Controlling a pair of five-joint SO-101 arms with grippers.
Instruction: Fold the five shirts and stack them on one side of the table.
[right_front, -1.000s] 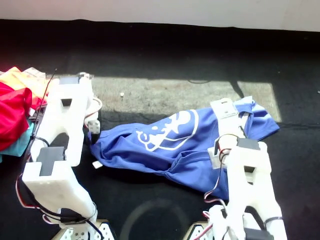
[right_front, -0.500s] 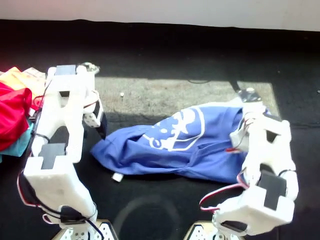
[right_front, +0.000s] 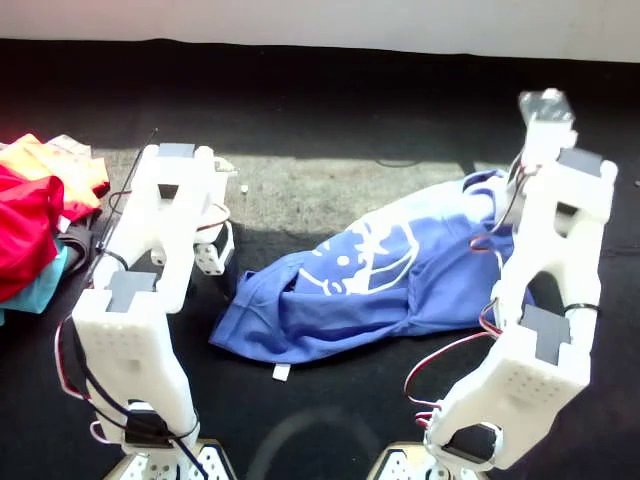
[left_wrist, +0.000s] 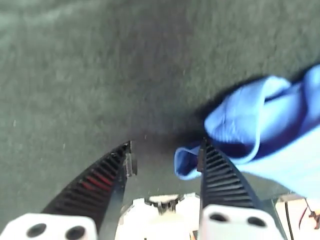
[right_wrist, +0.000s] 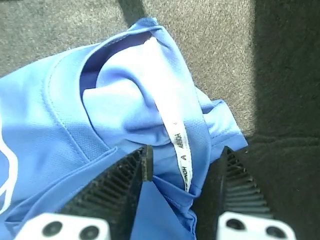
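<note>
A crumpled blue shirt (right_front: 370, 280) with a white print lies across the middle of the black table. My right gripper (right_wrist: 184, 157) hovers over its right end, open, with the collar and its white label (right_wrist: 177, 145) lying between the fingers. My left gripper (left_wrist: 165, 152) is open right at the shirt's left end. A blue fold (left_wrist: 250, 125) rests against one fingertip (left_wrist: 205, 155), and nothing is clamped. In the high view the left gripper (right_front: 213, 258) sits right at the shirt's left edge.
A pile of red (right_front: 25, 235), orange (right_front: 55, 165) and teal (right_front: 35, 290) shirts sits at the table's left edge. A sunlit patch (right_front: 330, 190) lies behind the blue shirt. A white wall runs along the back.
The right arm swung right and toward the back, dragging the blue shirt to the right. The shirt's left edge came away from the left gripper, which shifted slightly right.
</note>
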